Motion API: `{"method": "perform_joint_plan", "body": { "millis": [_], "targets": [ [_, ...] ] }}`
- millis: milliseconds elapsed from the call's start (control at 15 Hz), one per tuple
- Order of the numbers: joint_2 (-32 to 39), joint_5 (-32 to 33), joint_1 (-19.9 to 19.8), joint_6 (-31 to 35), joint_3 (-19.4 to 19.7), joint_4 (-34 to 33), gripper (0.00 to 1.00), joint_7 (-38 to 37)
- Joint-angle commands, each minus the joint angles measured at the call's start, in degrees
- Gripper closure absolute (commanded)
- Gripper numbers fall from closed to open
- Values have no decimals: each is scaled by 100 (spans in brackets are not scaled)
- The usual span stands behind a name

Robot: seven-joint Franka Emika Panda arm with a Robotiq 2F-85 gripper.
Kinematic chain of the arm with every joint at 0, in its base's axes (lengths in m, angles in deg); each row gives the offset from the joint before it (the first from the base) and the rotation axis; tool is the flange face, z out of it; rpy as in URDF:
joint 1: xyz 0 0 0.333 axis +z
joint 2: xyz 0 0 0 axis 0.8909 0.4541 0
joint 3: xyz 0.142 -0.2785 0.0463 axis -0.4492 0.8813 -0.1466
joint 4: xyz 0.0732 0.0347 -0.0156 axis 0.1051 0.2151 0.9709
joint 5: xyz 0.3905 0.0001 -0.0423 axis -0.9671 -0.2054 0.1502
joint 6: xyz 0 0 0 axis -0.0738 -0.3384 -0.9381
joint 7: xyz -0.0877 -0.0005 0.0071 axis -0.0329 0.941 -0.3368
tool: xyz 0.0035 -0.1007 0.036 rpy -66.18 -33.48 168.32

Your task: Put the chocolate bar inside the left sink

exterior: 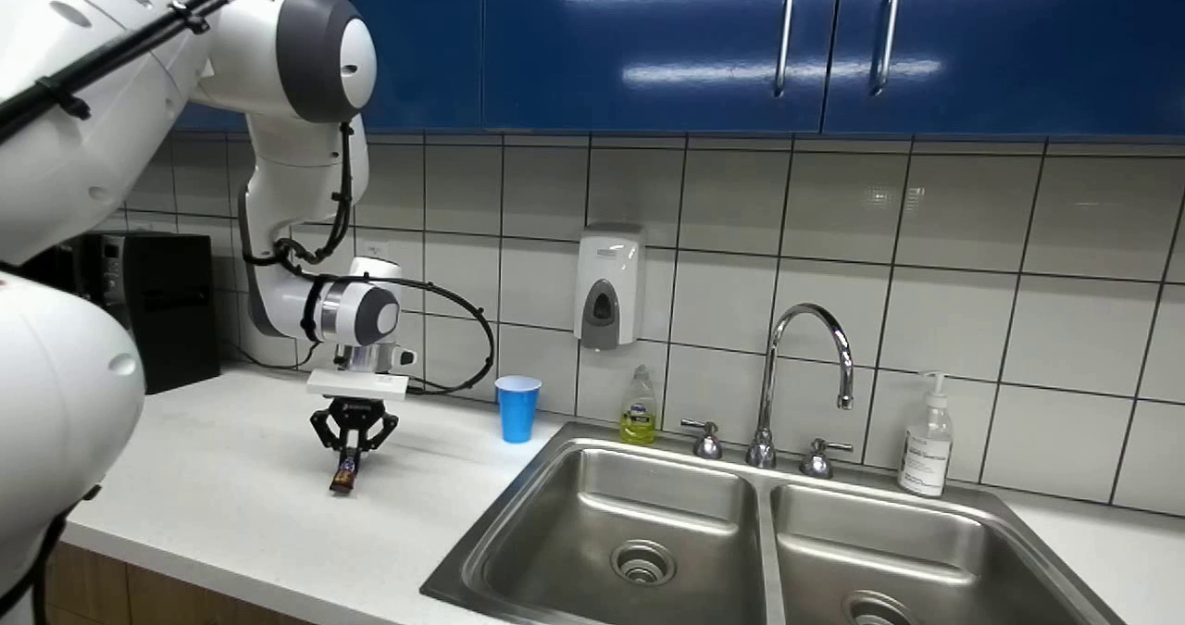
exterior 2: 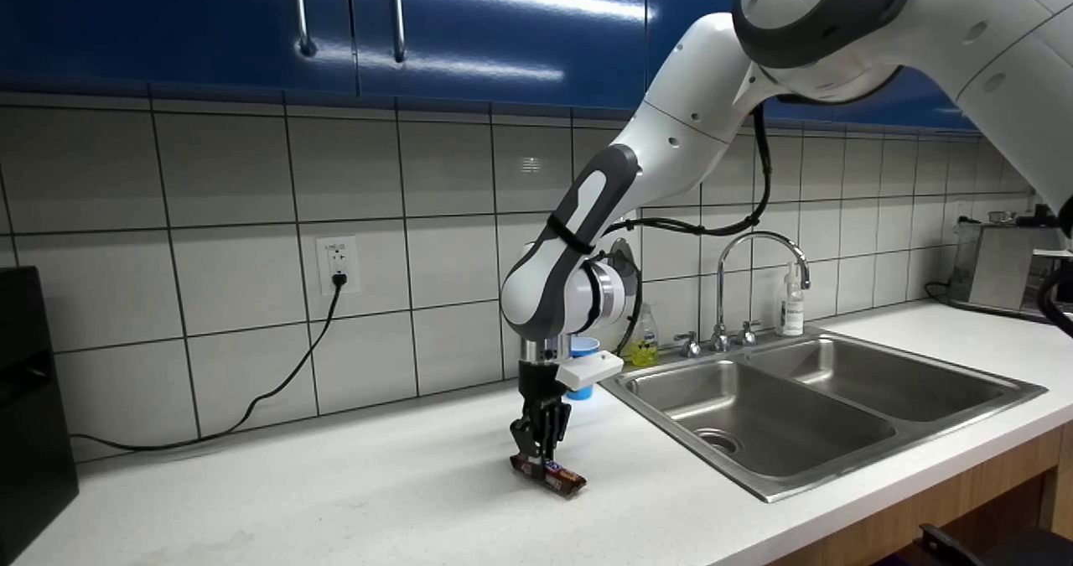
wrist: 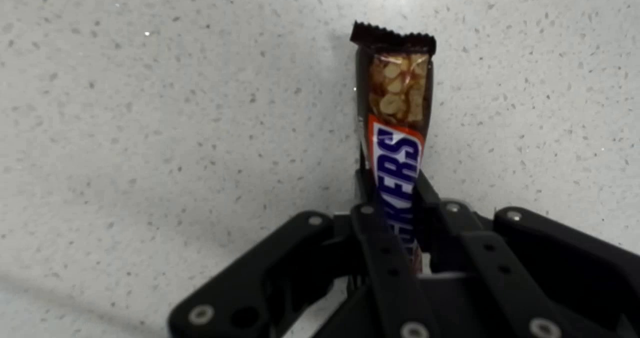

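Fingers [wrist: 428, 192] clenched on the chocolate bar [wrist: 398, 112], one along each long side, per wrist view. Crimped dark end of the bar extends past the fingertips; the opposite end is hidden by the linkage. Wrapper: dark brown, picture of nuts and caramel, blue letters on white with a red-orange border; "KERS" legible, rest covered.

Gripper [exterior: 350, 449] points down over the white speckled counter [exterior: 231, 505]. In both exterior views the bar is low, at or just above the counter; cannot tell whether it touches. Bar position: left of the left sink [exterior: 555, 560], well apart from it.

Left sink: stainless steel, round drain [exterior: 643, 562] in its floor. Right basin [exterior: 889, 551] adjoins across a steel divider. Curved chrome faucet [exterior: 767, 398] on the far rim.

Blue cup [exterior: 517, 412]: upright on the counter, far side, between gripper and left sink. Dish-soap bottle [exterior: 639, 412], yellow-green liquid, at the far rim of the left sink. Pump bottle [exterior: 927, 449] right of the faucet. White dispenser [exterior: 608, 292] on the tiled wall [exterior: 963, 329]. Black appliance [exterior: 171, 301] left of the gripper. In an exterior view, a cord [exterior 2: 281, 386] is plugged into a wall outlet [exterior 2: 337, 260].
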Motion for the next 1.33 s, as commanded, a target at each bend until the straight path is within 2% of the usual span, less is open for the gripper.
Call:
{"method": "perform_joint_plan", "body": {
  "millis": [0, 400, 733, 1267],
  "targets": [
    [-346, 118, -42, -193, -44, 48, 95, -81],
    [-666, 77, -78, -197, 9, 188, 95, -146],
    [-921, 90, -233, -112, 222, 346, 95, -191],
    [-1472, 0, -925, 16, 751, 816, 95, -183]
  ]
}}
